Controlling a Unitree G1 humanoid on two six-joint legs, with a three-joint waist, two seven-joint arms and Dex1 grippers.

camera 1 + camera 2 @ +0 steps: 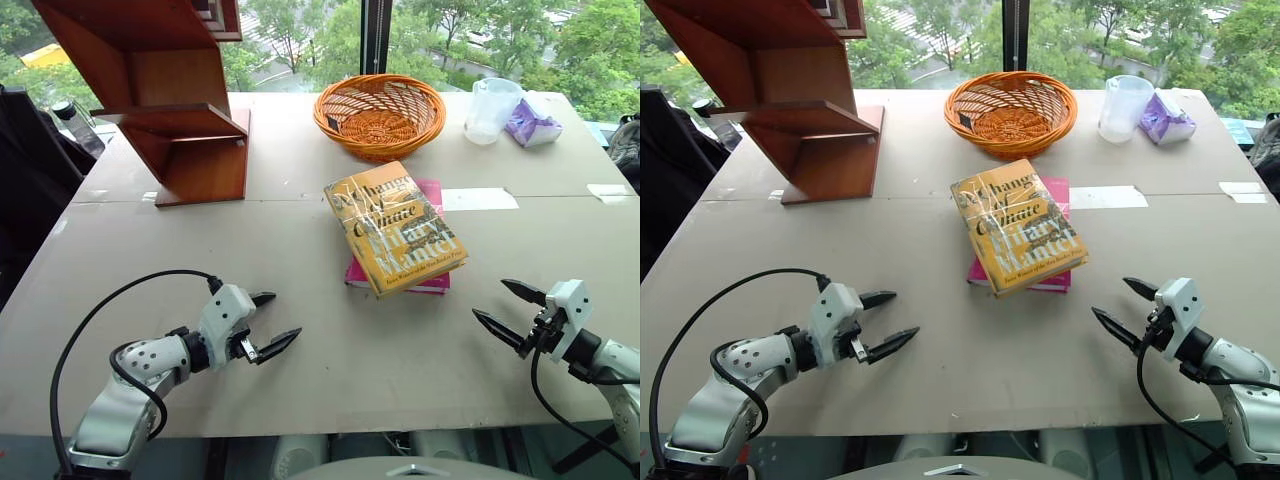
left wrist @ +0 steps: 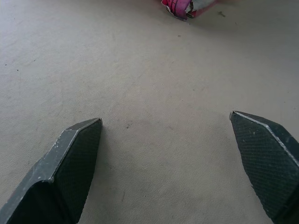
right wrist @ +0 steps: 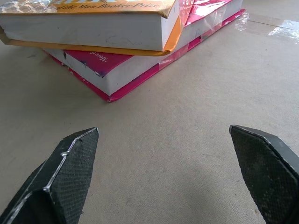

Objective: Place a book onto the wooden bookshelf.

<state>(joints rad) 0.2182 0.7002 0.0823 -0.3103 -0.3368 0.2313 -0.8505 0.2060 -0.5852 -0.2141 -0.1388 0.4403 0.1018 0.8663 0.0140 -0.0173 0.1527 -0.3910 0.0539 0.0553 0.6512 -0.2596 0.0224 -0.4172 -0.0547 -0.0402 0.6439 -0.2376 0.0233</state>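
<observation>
So the book (image 1: pixel 396 227), the thick yellow-orange hardback with the big pale lettering, lies flat in the middle of the grey table (image 1: pixel 300 340). It sits cover up, turned at a slant, right on top of a thinner pink book (image 1: pixel 432 281) that peeks out along its right side and near edge. In the right wrist view you can see the 2 stacked, yellow one above, pink one below, page edges facing the camera.

The wooden bookshelf (image 1: pixel 175 100) stands at the far left corner of the table, well apart from the books, reddish-brown with slanted panels and a flat ledge. An orange wicker basket (image 1: pixel 380 115) sits at the far edge just behind the books, and to its right there's a clear plastic jug (image 1: pixel 492 110) with a purple packet (image 1: pixel 530 124) beside it. A white strip of paper (image 1: pixel 480 199) lies just right of the books.

Both grippers hover low over the near part of the table, holding nothing. The left gripper (image 1: pixel 270 322) has its 2 black fingers spread wide, pointing inward toward the middle. The right gripper (image 1: pixel 508 309) is the same deal, fingers wide apart, aimed toward the books but clearly short of them.
</observation>
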